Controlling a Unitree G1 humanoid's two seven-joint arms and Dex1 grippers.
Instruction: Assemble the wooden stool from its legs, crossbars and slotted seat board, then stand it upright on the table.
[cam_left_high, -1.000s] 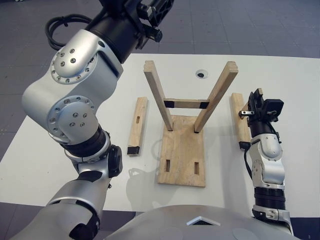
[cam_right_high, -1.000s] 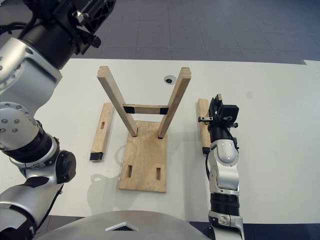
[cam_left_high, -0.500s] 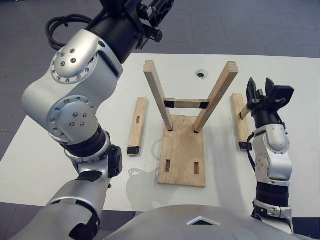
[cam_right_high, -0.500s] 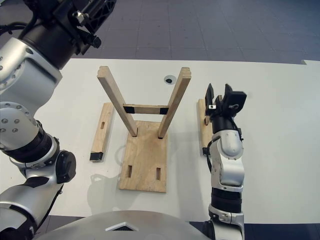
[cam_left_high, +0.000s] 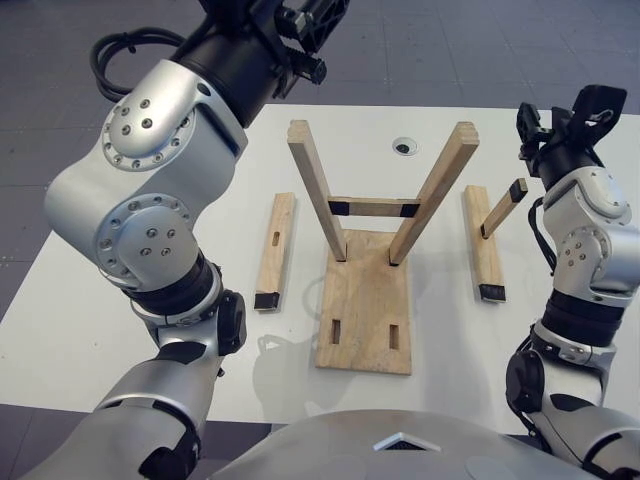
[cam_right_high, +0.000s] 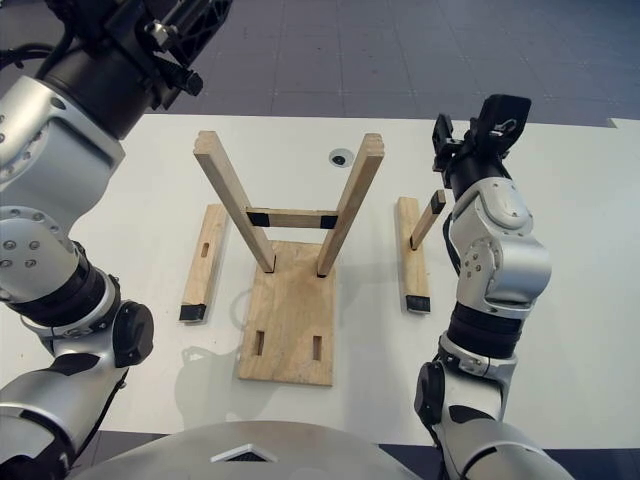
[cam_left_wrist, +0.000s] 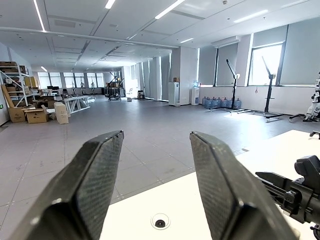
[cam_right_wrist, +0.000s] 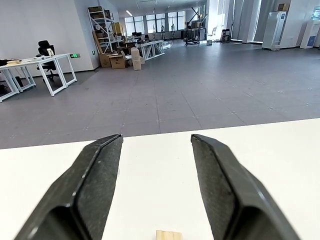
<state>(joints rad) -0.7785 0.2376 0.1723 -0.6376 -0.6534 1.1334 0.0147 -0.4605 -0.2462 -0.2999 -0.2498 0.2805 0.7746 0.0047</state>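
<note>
Right gripper, fingers spread and empty, is nearer; tilted crossbar stands at its 7 o'clock on the flat-lying leg.

A grey tiled floor runs past tall windows, ceiling strip lights, shelving and white desks.

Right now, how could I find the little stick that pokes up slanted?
On the white table, find the flat seat board with two legs standing in it. On the robot's right of it lies a loose leg, and the short crossbar rises slanted from that leg. The other crossbar bridges the two standing legs; this one's black tip is free.
</note>
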